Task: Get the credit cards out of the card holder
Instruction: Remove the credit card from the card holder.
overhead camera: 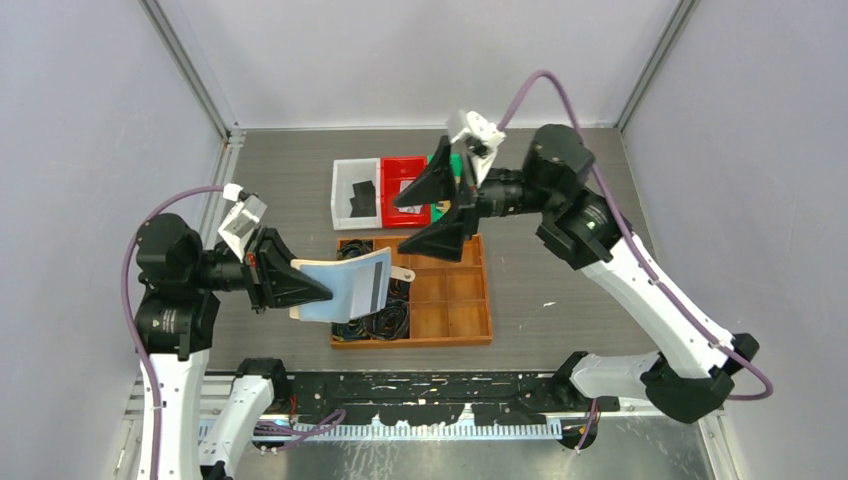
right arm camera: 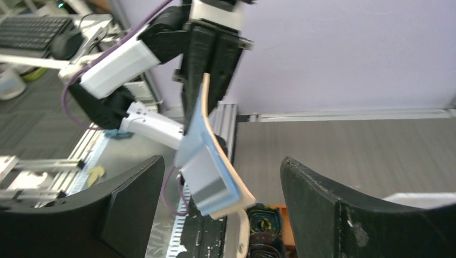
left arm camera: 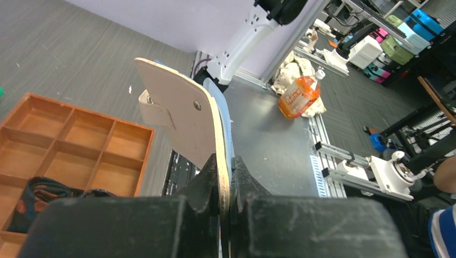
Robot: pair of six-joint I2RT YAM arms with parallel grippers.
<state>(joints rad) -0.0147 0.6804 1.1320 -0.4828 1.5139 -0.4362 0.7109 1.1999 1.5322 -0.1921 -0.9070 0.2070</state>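
Above the grey tabletop [overhead camera: 560, 290] and the wooden divided tray [overhead camera: 450, 300], the left claw [overhead camera: 318, 290] clamps the tan, bendy card holder [overhead camera: 345, 285] aloft. Its shiny pale-blue pockets face the right claw [overhead camera: 400, 228], gaping wide and empty. Job looks unfinished: a dark strip [overhead camera: 376, 285], likely a thin card, sits pocketed.

Card holder [right arm camera: 207, 166] hangs near upright at centre, pale blue pocket side facing left, tan cover edge on its right. Left fingers [right arm camera: 220, 59] clamp its top edge from above. Right fingers [right arm camera: 129, 204] stand spread wide in the foreground, one on either side of the card holder, not touching it. Coiled cables lie just below the card holder. Grey counter [right arm camera: 349, 145] extends to its right.
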